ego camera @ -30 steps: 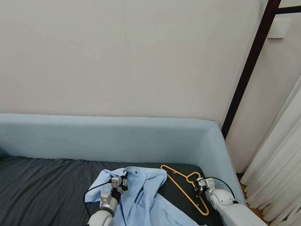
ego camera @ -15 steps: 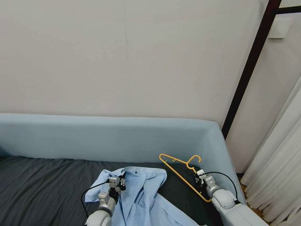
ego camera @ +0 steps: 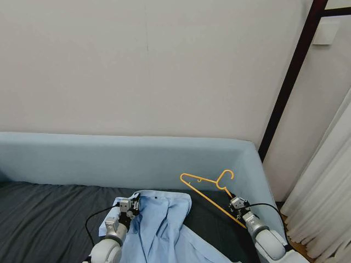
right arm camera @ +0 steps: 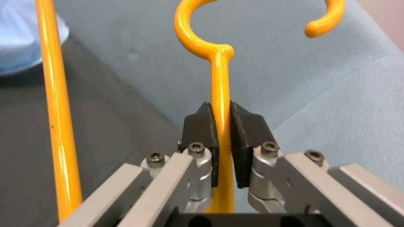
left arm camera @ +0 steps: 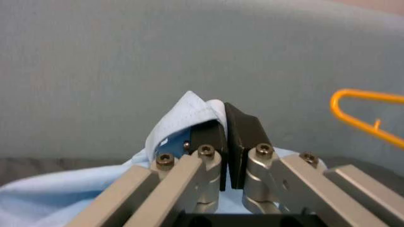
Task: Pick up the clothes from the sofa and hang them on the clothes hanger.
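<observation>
Low in the middle of the head view: a light blue shirt (ego camera: pixel 164 227), crumpled on the dark seat (ego camera: pixel 44 219) of the sofa (ego camera: pixel 137 159). At the shirt's upper left edge, near the collar, the left gripper (ego camera: pixel 131 205), pinched tight on a fold of cloth. In the left wrist view, black pads (left arm camera: pixel 243 137) pressed together, with the blue fold poking up beside them. Likely grabbed up there to lift the top of the shirt and open it for hanging.

At the lower right of the head view, the right gripper (ego camera: pixel 237 204), clamped on the yellow hanger (ego camera: pixel 205 188). Hanger up off the seat and tilted, hook high against the sofa's light blue back, long bar reaching left toward the shirt. In the right wrist view, pads squeezing one thin arm just under the hook. Probably held by one arm to leave the other hanger arm free for sliding into a shoulder. Hanger near the shirt, seemingly not touching. Nothing hung yet.
</observation>
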### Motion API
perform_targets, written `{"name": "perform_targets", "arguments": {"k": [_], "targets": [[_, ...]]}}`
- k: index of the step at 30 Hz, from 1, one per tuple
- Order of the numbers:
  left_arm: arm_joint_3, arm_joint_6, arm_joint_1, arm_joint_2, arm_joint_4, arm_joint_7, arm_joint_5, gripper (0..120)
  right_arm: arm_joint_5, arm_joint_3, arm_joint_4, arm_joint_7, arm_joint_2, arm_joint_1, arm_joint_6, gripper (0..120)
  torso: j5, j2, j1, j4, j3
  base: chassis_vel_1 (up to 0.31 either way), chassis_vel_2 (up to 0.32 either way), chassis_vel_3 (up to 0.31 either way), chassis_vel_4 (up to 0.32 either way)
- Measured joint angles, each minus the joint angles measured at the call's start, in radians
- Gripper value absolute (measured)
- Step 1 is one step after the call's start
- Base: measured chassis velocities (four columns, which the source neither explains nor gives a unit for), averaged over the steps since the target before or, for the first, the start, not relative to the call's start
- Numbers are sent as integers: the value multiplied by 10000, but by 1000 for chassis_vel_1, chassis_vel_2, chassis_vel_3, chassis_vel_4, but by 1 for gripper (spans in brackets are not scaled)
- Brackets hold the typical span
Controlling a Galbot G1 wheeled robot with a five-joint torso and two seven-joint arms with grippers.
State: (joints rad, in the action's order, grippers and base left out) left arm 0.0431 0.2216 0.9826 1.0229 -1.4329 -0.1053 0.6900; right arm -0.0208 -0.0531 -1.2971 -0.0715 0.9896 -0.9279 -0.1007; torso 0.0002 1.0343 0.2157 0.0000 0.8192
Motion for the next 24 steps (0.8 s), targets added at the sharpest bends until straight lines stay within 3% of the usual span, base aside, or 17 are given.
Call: {"name": "perform_targets", "arguments": {"k": [15,24], "targets": [[-133,-246,-114,-1233,-1121,-6,630,0,-964,-7,-263,112,159,-641,-470,5,0,0,0,0,0,0,0,0,0],[-441,-272,-237,-1494,-1216,7,672,0,-1133,350,-788,134,86,-651,-666,5,-4,0,0,-1,0,0,0,0,0]]}}
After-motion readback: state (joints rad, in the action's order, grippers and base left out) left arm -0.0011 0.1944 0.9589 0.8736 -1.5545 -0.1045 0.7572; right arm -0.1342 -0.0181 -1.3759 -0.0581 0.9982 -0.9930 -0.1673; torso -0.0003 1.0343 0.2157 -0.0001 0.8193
